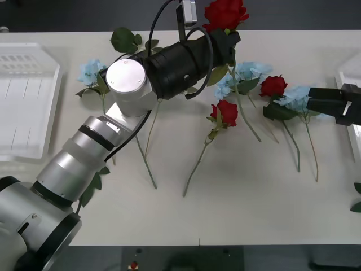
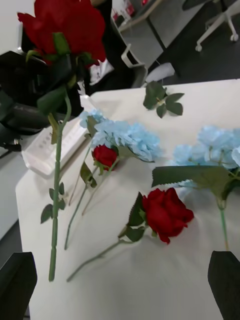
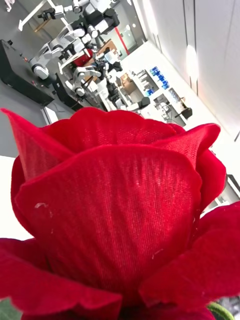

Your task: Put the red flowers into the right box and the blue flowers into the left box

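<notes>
At the far left of the front view the left box (image 1: 25, 101) is sitting with its slotted sides and ribbed bottom showing and no flower lying in the part that can be seen, so the blue half of the job is looking unstarted. Just beside it, a pale blue flower (image 1: 91, 71) is resting on the white table (image 1: 237, 214), partly under the left arm. The left gripper (image 1: 228, 42) is reaching across the far middle of the table and is holding a red rose (image 1: 225, 13) up off the surface, its black fingers clamped on the stem just under the bloom; the right wrist view is showing that rose (image 2: 67, 25) hanging upright with its long green stem dangling free above the tabletop. Judging by this, one red flower is in transit and has yet to reach its tray. Moving on, a second rose (image 1: 226, 112) is lying flat near the centre, a blue cluster (image 1: 242, 73) is lying just behind it, a third rose (image 1: 273, 86) is lying farther along, and another blue cluster (image 1: 296, 97) is touching it. The right gripper (image 1: 338, 104) is hovering at the right edge, its black fingers spread apart and holding nothing, near that last blue cluster. The right box (image 1: 348, 76) is peeking in at the far right rim, and whether anything is lying inside it cannot be told.
</notes>
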Robot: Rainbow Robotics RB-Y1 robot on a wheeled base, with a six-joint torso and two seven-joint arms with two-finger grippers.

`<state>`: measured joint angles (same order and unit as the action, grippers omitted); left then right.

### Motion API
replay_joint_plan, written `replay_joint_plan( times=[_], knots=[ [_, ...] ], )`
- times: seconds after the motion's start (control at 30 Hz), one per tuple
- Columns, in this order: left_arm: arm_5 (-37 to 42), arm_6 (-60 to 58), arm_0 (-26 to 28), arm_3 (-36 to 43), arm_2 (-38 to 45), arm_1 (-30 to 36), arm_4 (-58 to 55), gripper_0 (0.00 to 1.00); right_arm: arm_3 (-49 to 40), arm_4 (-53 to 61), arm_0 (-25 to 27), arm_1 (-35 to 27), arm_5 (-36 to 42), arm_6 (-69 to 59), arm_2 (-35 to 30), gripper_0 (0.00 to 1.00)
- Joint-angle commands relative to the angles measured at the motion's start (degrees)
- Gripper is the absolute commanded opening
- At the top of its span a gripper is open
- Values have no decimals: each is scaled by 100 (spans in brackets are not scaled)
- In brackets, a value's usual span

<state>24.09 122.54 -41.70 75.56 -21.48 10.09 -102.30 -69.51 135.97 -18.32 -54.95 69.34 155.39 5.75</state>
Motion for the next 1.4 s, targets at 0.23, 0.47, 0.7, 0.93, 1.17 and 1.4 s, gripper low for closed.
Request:
replay_joint_plan(
  times=[0.23, 0.47, 0.7, 0.93, 1.17, 1.4],
  knots=[
    [-27, 121, -172, 293, 12, -95, -220, 0, -396, -9, 162, 1074, 89, -39, -109, 100],
    [-27, 147, -119, 301, -14, -78, -220, 0, -475, -370, 145, 1733, 19, -39, -109, 100],
    [-27, 182, 22, 416, -85, -25, -291, 0, -484, -967, -75, 2191, -69, -39, -118, 100],
    [-27, 217, 136, 574, -129, 19, -361, 0, -475, -1082, -330, 2525, -228, -39, -83, 100],
    [-27, 244, 136, 565, -120, 45, -396, 0, -484, -1073, -506, 2577, -377, -39, 286, 79],
    [-27, 244, 145, 565, -120, 63, -405, 0, -475, -1073, -567, 2595, -561, -39, 436, 0]
  ],
)
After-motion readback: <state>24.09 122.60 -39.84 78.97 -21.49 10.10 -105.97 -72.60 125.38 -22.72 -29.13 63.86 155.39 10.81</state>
